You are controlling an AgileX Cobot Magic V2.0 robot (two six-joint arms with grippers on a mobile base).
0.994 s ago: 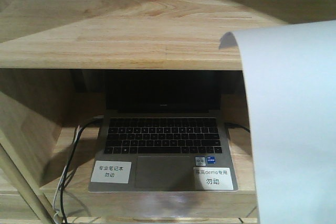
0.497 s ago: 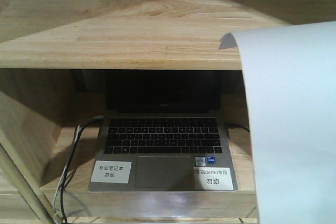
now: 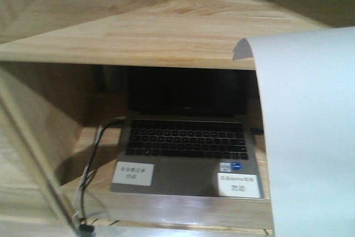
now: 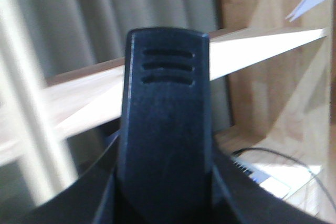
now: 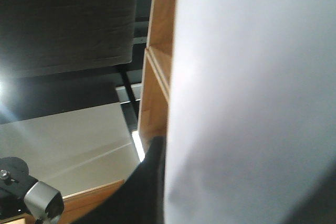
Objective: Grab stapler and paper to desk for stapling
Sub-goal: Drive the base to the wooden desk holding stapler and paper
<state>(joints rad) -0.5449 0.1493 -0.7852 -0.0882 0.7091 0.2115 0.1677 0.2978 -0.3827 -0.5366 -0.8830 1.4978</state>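
The paper [image 3: 310,137] is a blank white sheet hanging upright along the right side of the front view, and it fills most of the right wrist view [image 5: 252,103]. My right gripper [image 5: 165,182] is shut on its lower edge, with one dark finger [image 5: 144,187] showing to the left of the sheet. The black stapler [image 4: 165,129] stands upright between the jaws of my left gripper [image 4: 165,198], which is shut on it. A corner of the paper [image 4: 315,1] shows at the top right of the left wrist view. The desk is out of view.
Straight ahead is a light wood shelf unit [image 3: 138,37] with an open laptop [image 3: 186,148] in its lower bay. Two white labels lie on the laptop's palm rest, and cables [image 3: 91,176] hang at its left. A grey curtain [image 4: 79,24] hangs to the left.
The front view has shifted and blurred: the shelf and laptop now sit slightly to the right in the frame, and more of the left side panel shows. The paper stays in the same place.
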